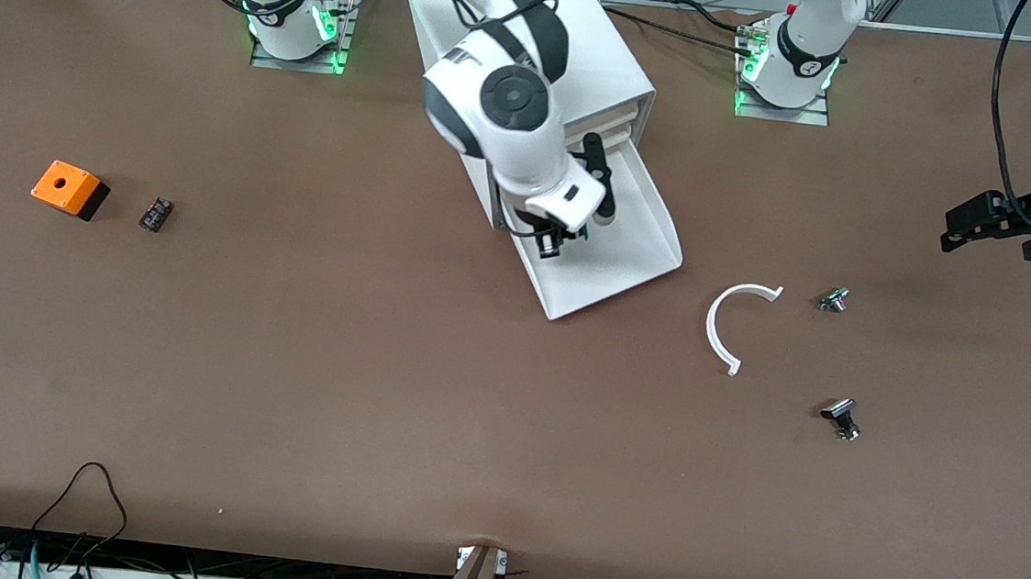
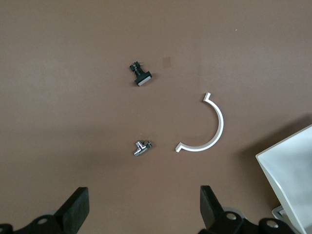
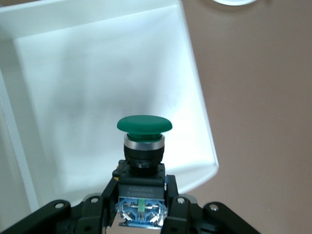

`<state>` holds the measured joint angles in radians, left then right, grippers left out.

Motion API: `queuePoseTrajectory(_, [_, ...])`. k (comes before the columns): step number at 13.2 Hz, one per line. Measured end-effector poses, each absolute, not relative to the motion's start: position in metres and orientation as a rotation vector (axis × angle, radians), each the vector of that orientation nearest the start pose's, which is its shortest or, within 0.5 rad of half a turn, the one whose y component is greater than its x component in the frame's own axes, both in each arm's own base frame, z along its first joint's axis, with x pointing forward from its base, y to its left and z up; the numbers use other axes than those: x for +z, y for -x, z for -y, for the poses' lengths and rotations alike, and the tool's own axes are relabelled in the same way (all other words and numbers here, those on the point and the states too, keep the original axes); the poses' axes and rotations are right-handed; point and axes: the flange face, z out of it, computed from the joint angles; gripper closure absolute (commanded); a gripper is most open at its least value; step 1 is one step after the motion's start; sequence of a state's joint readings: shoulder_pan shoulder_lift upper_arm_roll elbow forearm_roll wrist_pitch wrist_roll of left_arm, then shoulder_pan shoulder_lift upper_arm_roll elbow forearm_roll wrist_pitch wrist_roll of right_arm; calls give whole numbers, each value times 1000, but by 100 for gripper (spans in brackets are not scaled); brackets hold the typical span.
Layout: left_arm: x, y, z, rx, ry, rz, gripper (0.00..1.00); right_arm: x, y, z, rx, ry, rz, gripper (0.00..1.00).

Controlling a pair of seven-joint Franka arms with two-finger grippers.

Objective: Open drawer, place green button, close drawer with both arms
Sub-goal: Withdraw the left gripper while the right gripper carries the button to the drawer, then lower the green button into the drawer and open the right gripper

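The lowest drawer (image 1: 639, 244) of the white cabinet (image 1: 589, 56) stands pulled open, and its tray shows bare in the right wrist view (image 3: 97, 87). My right gripper (image 1: 561, 242) hangs over the open drawer and is shut (image 3: 141, 195) on the button (image 3: 144, 146), gripping its dark body with the green cap pointing sideways. In the front view the button (image 1: 550, 246) shows just under the hand. My left gripper (image 1: 957, 228) waits open and empty above the table at the left arm's end; its fingers (image 2: 73, 209) stand wide apart.
A white C-shaped piece (image 1: 733, 325) lies beside the drawer, toward the left arm's end. Two black-and-silver knobs (image 1: 834, 301) (image 1: 841, 418) lie past it. An orange cube (image 1: 70, 189) and a small black part (image 1: 155, 213) lie toward the right arm's end.
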<state>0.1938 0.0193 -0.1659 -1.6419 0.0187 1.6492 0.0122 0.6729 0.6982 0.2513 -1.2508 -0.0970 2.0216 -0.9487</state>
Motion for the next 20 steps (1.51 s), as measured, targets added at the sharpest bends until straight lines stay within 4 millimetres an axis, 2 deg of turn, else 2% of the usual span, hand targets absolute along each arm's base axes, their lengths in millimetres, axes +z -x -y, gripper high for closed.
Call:
queuePoseTrajectory(3, [593,-565,-13,10,3126,58,0,340,-458,-593,88,-1811,-2620,91])
queuePoseTrajectory(6, [598,-567,-13,-4,3127,71,0,312,-438,-606,27,-1739,-2656,90])
queuePoseTrajectory(10, [597,-571,-13,-3,3129,70,0,283,-438,-613,78,-1689,-2656,90])
queuePoseTrajectory(13, [598,-571,-9,-5,3130,58,0,264,-436,-618,100,-1667,-2647,83])
queuePoseTrajectory(15, [598,-572,-7,-6,3130,53,0,259,-432,-620,92,-1658,-2649,72])
queuePoseTrajectory(16, [598,-572,-7,-6,3130,55,0,258,-432,-620,91,-1657,-2647,51])
queuePoseTrajectory(17, [597,-572,-8,-4,3130,57,0,258,-433,-620,92,-1655,-2644,1])
queuePoseTrajectory(20, [596,-573,-8,-1,3130,57,0,258,-434,-620,93,-1654,-2628,0])
